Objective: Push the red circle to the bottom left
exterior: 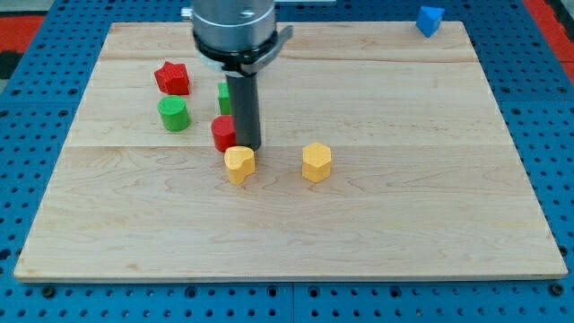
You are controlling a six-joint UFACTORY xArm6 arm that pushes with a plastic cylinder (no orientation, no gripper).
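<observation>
The red circle [222,133] sits left of the board's middle. My tip [247,147] stands right against its right side, touching or almost touching it. A yellow heart-like block [239,164] lies just below the tip and the red circle. A green block [223,97] is partly hidden behind the rod, just above the red circle. A green cylinder [174,114] is to the left of the red circle, and a red star-shaped block [172,78] lies above that.
A yellow hexagon block [317,161] lies to the right of the yellow heart. A blue block [430,20] sits at the board's top right edge. The wooden board [404,233] lies on a blue perforated surface.
</observation>
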